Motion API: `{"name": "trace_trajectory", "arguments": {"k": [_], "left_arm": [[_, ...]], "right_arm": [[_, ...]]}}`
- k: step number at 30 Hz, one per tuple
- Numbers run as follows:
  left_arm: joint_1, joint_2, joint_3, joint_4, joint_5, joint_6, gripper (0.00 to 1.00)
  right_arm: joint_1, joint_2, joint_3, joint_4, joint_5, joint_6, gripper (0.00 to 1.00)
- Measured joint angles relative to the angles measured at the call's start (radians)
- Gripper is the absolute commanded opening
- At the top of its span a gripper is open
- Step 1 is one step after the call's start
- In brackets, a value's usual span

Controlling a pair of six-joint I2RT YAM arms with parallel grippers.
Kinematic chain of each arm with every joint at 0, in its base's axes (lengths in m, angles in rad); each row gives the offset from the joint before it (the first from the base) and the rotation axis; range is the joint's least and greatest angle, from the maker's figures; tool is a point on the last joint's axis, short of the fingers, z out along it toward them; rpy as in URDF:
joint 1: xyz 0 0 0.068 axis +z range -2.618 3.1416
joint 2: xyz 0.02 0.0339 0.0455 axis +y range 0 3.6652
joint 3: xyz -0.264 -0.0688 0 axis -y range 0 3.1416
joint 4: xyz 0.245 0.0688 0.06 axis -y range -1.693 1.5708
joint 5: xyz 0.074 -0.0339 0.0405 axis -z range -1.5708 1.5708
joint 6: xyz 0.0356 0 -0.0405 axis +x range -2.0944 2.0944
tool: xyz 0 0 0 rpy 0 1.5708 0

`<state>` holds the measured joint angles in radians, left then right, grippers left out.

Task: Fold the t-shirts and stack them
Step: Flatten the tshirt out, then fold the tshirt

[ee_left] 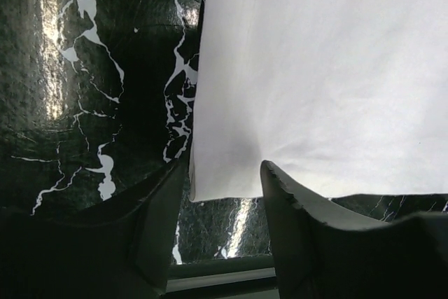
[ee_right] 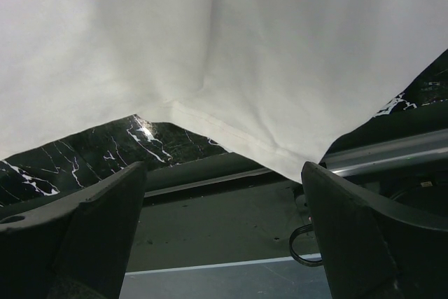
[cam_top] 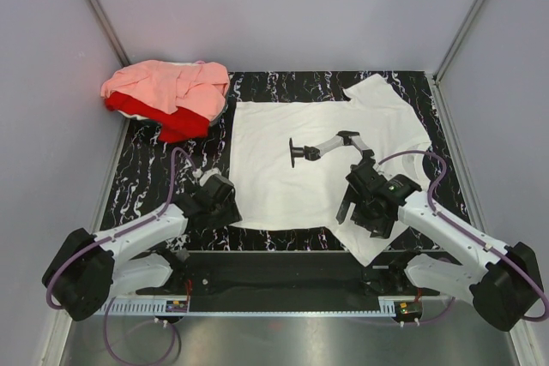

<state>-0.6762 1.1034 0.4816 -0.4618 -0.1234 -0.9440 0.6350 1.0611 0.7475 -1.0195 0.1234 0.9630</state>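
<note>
A white t-shirt (cam_top: 283, 169) with a black graphic print (cam_top: 330, 145) lies spread flat on the black marble table (cam_top: 146, 177). A salmon-pink t-shirt (cam_top: 163, 83) lies crumpled on a red t-shirt (cam_top: 137, 107) at the far left corner. My left gripper (cam_top: 226, 210) is open, its fingers on either side of the white shirt's near-left corner (ee_left: 210, 187); it shows in the left wrist view (ee_left: 225, 173). My right gripper (cam_top: 360, 220) is open and empty over the shirt's near-right corner flap (ee_right: 280, 152); it shows in the right wrist view (ee_right: 224, 173).
Grey walls (cam_top: 51, 57) close in the table on three sides. A metal rail (cam_top: 283, 306) and the arm bases run along the near edge. The table's front edge (ee_right: 210, 180) lies just under my right gripper.
</note>
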Motion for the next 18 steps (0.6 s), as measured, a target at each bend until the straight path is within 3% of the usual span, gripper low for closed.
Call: {"name": "trace_trajectory", "arguments": {"k": [2, 4, 5, 6, 13, 18], "left_arm": [[0.0, 0.0, -0.002, 0.008, 0.0, 0.0, 0.3], [0.0, 0.0, -0.002, 0.014, 0.0, 0.0, 0.21], [0.0, -0.001, -0.002, 0.016, 0.0, 0.0, 0.06], [0.0, -0.003, -0.002, 0.016, 0.0, -0.004, 0.0], [0.022, -0.064, 0.027, -0.071, -0.048, 0.019, 0.0], [0.265, -0.092, 0.079, -0.106, -0.043, 0.105, 0.0]], "right_arm": [[0.0, 0.004, 0.0, 0.0, 0.0, -0.001, 1.0], [0.0, 0.011, 0.0, 0.0, 0.0, -0.001, 1.0], [0.0, 0.017, 0.0, 0.001, 0.0, -0.002, 1.0], [0.0, 0.023, 0.0, 0.001, 0.001, -0.002, 1.0], [0.0, 0.053, 0.0, 0.003, 0.0, -0.005, 1.0], [0.0, 0.093, -0.002, 0.006, 0.0, -0.006, 0.98]]}}
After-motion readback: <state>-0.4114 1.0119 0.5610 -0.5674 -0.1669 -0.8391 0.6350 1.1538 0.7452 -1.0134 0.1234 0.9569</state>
